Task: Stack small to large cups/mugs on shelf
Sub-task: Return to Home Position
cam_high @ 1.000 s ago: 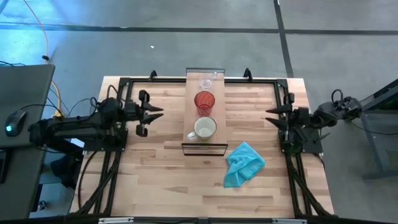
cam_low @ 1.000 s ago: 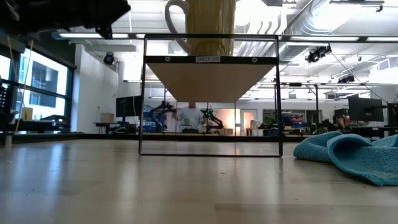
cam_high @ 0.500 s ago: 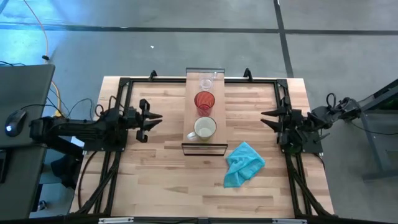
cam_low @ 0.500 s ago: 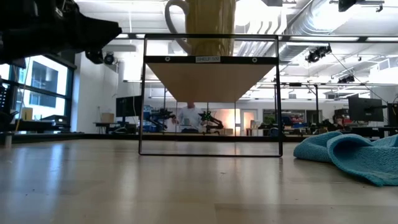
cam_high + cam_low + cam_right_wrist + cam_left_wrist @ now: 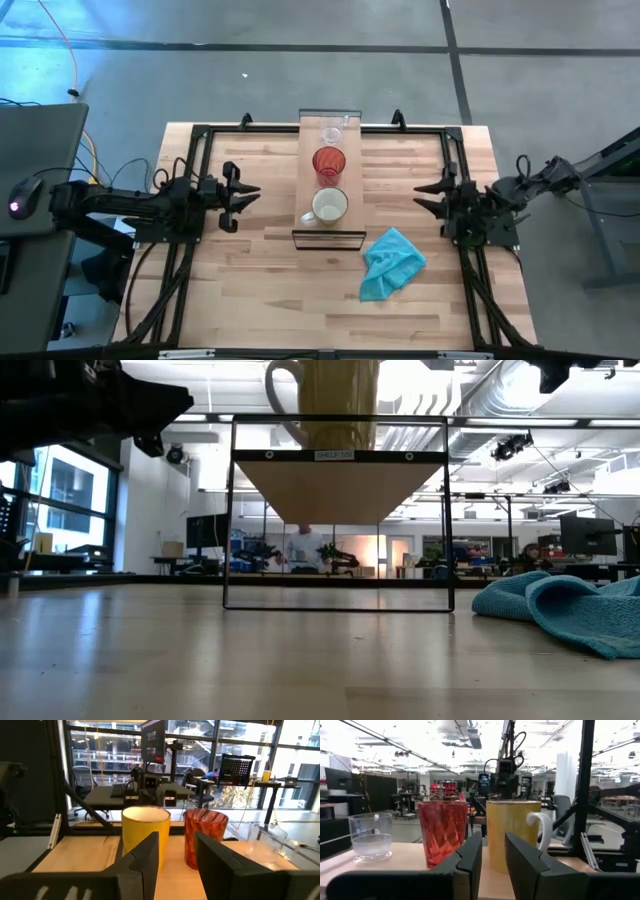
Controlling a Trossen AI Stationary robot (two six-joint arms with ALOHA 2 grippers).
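The shelf, a narrow light-wood board on a dark frame, stands at the table's middle far side. On it three vessels stand upright in a row. The small clear glass is farthest, the red cup is in the middle, and the cream handled mug is nearest. My left gripper is open and empty, left of the shelf, pointing at it. My right gripper is open and empty, right of the shelf. The left wrist view shows the glass, the cup and the mug.
A crumpled teal cloth lies on the tabletop near the shelf's near right corner. A dark metal frame runs along the table's left, far and right sides. Bare wood lies between each gripper and the shelf.
My left gripper has come down and gone a little toward the table's near edge, staying open. My right gripper has gone a little toward the shelf, also open. The cups and the shelf have not moved.
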